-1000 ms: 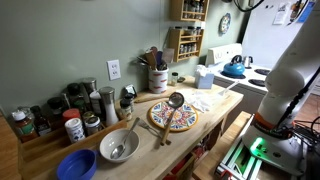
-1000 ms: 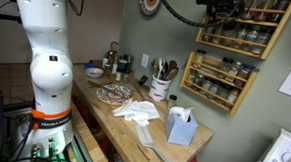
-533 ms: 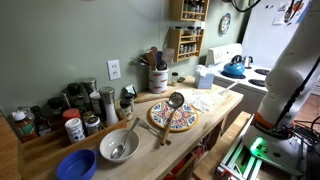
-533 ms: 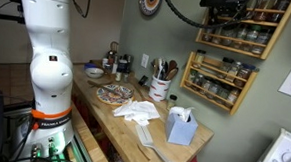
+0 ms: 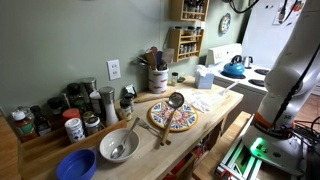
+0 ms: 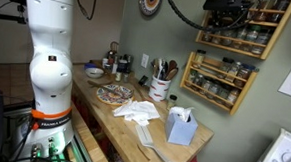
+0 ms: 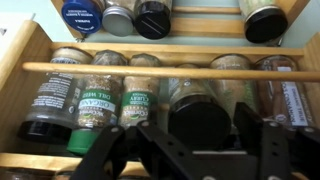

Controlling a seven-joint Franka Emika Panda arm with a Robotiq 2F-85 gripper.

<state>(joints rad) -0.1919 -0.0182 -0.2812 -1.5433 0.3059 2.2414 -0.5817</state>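
Grasp approach, apparently: gripper [image 7: 205, 145] spread astride the dark jar [image 7: 200, 100] behind the rack rail [image 7: 110, 68]. Next, likely: close squarely on it

both exterior views are looking from well back along the wooden counter [image 5: 226, 100] from opposite ends, sharing the patterned plate [image 5: 173, 119] and the wall spice racks [image 6: 222, 79], while the wrist view is facing one rack's jars [image 7: 98, 98] from very close.
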